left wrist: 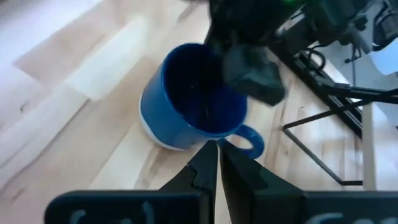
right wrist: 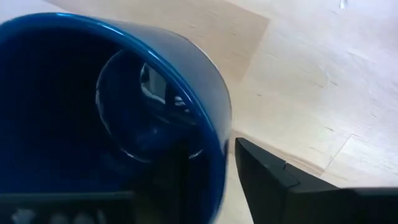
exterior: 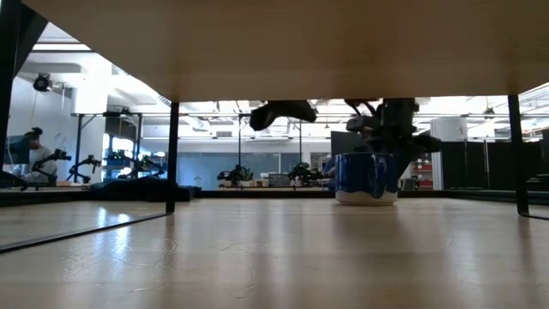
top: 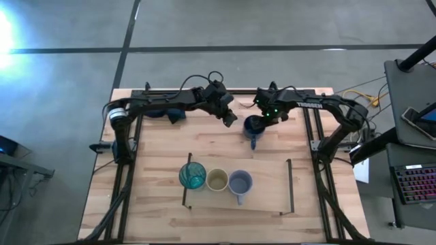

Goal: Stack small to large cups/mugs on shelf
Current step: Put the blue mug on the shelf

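On the light-wood desk [top: 163, 146], behind the flat rectangular light-wood shelf [top: 269, 178] with thin black rails at its short ends, stands the wide dark blue handled mug [top: 254, 126], upright and empty, its glossy inside showing only reflections. The right gripper [top: 264, 120] straddles the mug's rim: one finger reaches down inside the mug, the other sits just outside the wall, so the jaws are closing on the mug's wall. In the low view the mug's white base rests flat on the desk.

The left gripper [top: 230, 118] hangs just beside the mug, apart from it, jaws clenched together with nothing between them.

Three vessels stand in a row on the shelf, each touching the next: a teal see-through tumbler [top: 192, 176] nearest one rail, a small olive-tan cup [top: 217, 180] in the middle, and a lavender-grey handled mug [top: 240, 183]. All three are upright and hold nothing.
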Available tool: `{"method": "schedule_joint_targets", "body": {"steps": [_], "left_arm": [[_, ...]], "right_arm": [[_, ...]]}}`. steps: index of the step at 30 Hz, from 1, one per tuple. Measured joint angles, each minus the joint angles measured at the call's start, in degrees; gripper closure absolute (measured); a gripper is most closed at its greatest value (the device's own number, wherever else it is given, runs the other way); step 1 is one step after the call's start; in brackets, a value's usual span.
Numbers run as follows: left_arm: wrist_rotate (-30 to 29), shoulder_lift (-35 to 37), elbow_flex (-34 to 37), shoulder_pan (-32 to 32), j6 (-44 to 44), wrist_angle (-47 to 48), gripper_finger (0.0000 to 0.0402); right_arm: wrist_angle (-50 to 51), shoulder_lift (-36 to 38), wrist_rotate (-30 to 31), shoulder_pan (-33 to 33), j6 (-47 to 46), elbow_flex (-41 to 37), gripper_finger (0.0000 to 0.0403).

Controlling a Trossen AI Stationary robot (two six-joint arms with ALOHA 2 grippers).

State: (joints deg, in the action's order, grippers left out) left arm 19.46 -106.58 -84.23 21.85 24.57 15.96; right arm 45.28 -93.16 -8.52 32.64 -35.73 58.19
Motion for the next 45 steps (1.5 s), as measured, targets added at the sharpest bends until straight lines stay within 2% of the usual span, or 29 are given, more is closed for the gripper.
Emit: {"method": "schedule_joint_targets", "body": {"steps": [12, 17, 21, 26, 31, 36, 45], "left_arm": [[-2.3, 6.5, 2.5, 0.0, -4.5, 5.0, 0.0396], [-2.7, 9.3, 5.5, 0.2, -4.6, 5.5, 0.0396], [-3.2, 11.4, 7.2, 0.3, -5.7, 5.5, 0.0396], [-4.8, 12.8, 9.3, 0.5, -7.0, 5.9, 0.0396], [-4.8, 12.8, 9.5, 0.9, -7.0, 5.7, 0.0396], [-4.8, 12.8, 9.4, 1.3, -7.6, 5.6, 0.0396], [-4.8, 13.0, 9.4, 2.2, -10.5, 8.5, 0.0396]], "right_arm": [[1.9, 1.5, 0.4, 0.0, -0.3, 0.5, 0.0385], [5.8, 3.0, 0.8, 0.0, -0.9, 0.8, 0.0386], [15.8, 5.3, 1.6, -1.0, -0.2, 6.0, 0.0387], [29.6, 8.9, 7.8, -3.7, -1.9, 18.9, 0.0388], [45.1, 9.5, 11.8, -7.6, -9.8, 34.1, 0.0388], [44.4, 10.5, 10.1, -13.1, -19.1, 41.3, 0.0389], [44.9, 10.4, 9.6, -26.4, -32.9, 41.2, 0.0389]]}}
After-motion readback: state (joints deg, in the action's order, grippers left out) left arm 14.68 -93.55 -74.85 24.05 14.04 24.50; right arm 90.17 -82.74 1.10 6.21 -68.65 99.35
